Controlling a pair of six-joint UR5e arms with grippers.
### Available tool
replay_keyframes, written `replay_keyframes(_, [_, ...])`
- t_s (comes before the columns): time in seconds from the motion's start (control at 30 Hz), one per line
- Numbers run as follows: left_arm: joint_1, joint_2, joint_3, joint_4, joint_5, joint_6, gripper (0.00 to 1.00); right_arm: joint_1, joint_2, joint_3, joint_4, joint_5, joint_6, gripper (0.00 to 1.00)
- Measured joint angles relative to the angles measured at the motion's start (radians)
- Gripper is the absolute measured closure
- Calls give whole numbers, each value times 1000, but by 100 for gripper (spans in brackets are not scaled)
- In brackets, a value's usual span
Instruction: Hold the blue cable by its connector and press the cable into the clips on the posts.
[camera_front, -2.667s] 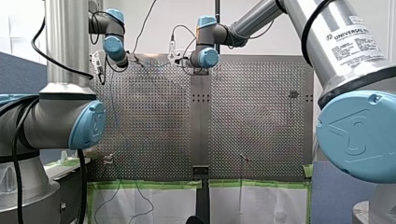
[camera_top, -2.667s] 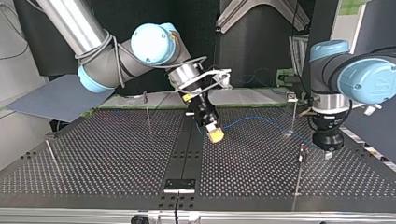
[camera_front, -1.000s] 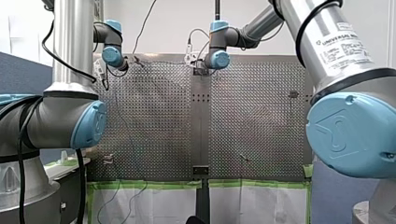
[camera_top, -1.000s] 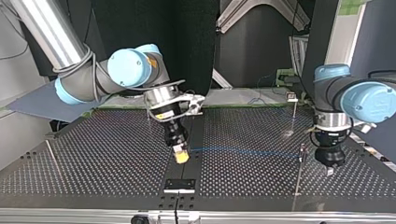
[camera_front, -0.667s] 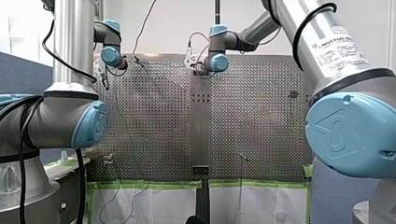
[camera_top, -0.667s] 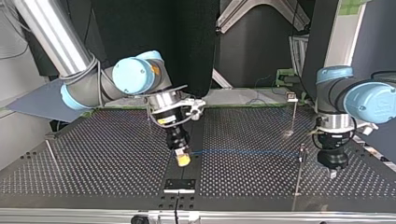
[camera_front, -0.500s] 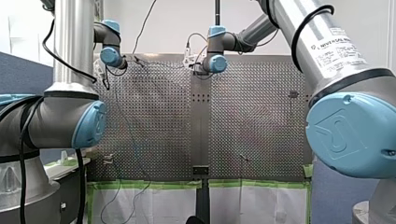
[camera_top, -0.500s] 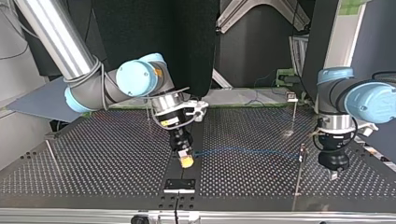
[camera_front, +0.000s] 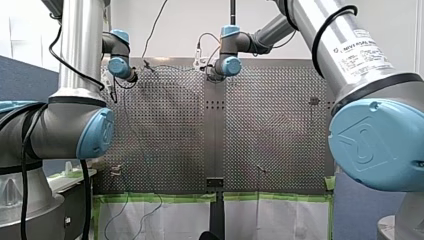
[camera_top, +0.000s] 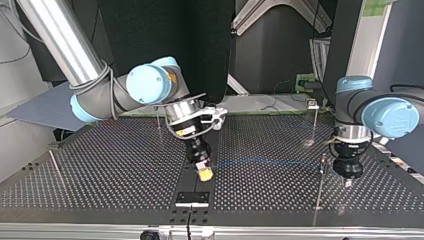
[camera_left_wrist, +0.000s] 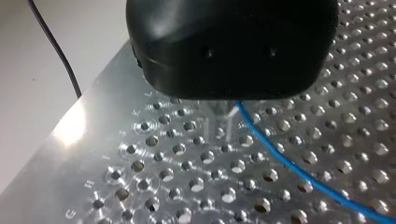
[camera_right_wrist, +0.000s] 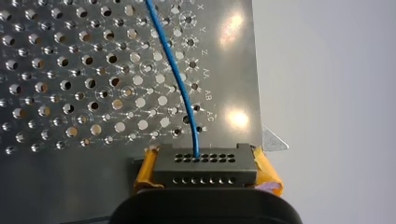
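Note:
In the right wrist view my right gripper (camera_right_wrist: 205, 179) is shut on the black connector (camera_right_wrist: 205, 164), with a yellow pad on each side of it. The blue cable (camera_right_wrist: 180, 79) leaves the connector and runs away over the perforated plate. In the top view my right gripper (camera_top: 204, 173) hangs low over the table's middle strip. From it the blue cable (camera_top: 265, 162) stretches level to the clip on a thin post (camera_top: 322, 164). Just past that post stands my left gripper (camera_top: 346, 181), pointing down. The cable (camera_left_wrist: 289, 163) passes under my left gripper (camera_left_wrist: 223, 116), whose black body hides its tips.
More thin posts stand on the table: one (camera_top: 314, 107) at the back behind my left arm, one (camera_top: 157, 116) behind my right arm, one (camera_top: 56, 167) at the top view's left. A black plate (camera_top: 192, 198) lies at the near edge. Green tape (camera_front: 160, 197) lines the front view's near edge.
My right gripper has carried the connector lower and toward the top view's left, and the cable now lies taut and level. My left gripper has shifted slightly toward the post.

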Motion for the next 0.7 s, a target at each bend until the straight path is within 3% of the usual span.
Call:
replay_keyframes(0.03, [0,1,0,-6,-6,4,5,1,0,0,1,0,0,100])
replay_keyframes(0.1, [0,8,0,-21,-23,18,0,2,0,0,2,0,0,100])
replay_keyframes(0.37, [-11,51,-2,-91,-79,48,0,4,0,0,10,0,0,100])
replay_keyframes(0.7, [-53,100,-32,-175,-27,68,0,6,0,1,12,0,0,100])
